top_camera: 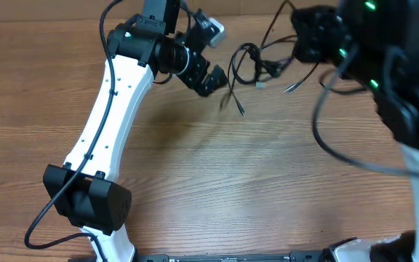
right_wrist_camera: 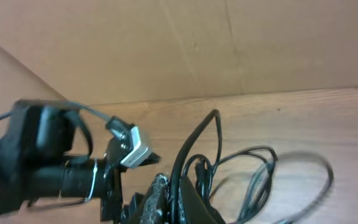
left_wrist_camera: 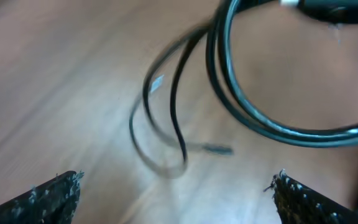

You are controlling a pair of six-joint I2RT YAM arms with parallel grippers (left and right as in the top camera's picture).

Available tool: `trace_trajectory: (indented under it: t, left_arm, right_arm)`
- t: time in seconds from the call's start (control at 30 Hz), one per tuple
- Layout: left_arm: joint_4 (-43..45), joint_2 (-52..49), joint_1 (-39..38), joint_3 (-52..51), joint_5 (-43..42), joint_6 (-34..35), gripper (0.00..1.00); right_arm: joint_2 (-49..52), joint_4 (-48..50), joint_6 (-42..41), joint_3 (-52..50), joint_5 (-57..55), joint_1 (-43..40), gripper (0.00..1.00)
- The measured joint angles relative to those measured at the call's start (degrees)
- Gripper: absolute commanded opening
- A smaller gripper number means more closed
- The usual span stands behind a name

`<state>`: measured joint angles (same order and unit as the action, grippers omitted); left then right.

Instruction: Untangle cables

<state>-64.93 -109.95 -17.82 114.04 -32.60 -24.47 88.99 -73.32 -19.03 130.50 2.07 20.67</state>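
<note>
Overhead: the cables hang in a loose knot in the air, between my two arms. The left arm reaches up across the wood, and the left jaws stand just beside the knot's nearest loop, where one plug end trails off, blurred. The right arm covers its own jaws from here. Strands run toward it, so I judge that side is acting as the anchor.

Left wrist: the left jaws are released and spread wide, holding nothing, with the fingertips at the bottom corners. Beyond them lie a thick loop and a thinner, blurred loop, apart from the pads. Set wide like this, they look placed to close on a single loop rather than the whole bundle.

Right wrist: the right jaws are clenched. A strand rises from between the fingers and looks pinched there, though the contact sits at the frame's edge. The rest of the bundle hangs above the wood to the right, below a cardboard backdrop. I'd say pinning one cord gives the other arm something to pull loops against.
</note>
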Motion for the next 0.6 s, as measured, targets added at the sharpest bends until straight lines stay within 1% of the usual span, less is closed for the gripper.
trace_trajectory:
  t: [0.1, 0.2, 0.3, 0.4, 0.6]
  left_arm:
    - [-1.1, 0.0, -1.2, 0.0, -5.3, -3.6, 1.0]
    - [-1.4, 0.0, -2.4, 0.0, -8.1, -5.5, 1.0]
    - [-2.4, 0.0, -3.0, 0.0, -10.1, -6.5, 1.0]
    - [-5.1, 0.0, -3.2, 0.0, -13.4, -9.2, 0.99]
    - [-12.6, 0.0, -3.8, 0.0, -21.2, -18.6, 1.0]
  right_arm:
    - [-1.0, -4.0, 0.7, -0.8, 0.0, 0.0, 0.04]
    - [0.7, -6.3, 3.0, -2.5, 0.5, 0.0, 0.04]
    - [2.2, -6.5, 4.8, -3.7, 0.7, 0.0, 0.04]
    - [2.1, -5.5, 5.8, -3.8, 0.7, 0.0, 0.04]
    - [1.6, -4.2, 6.7, -3.8, 1.0, 0.0, 0.04]
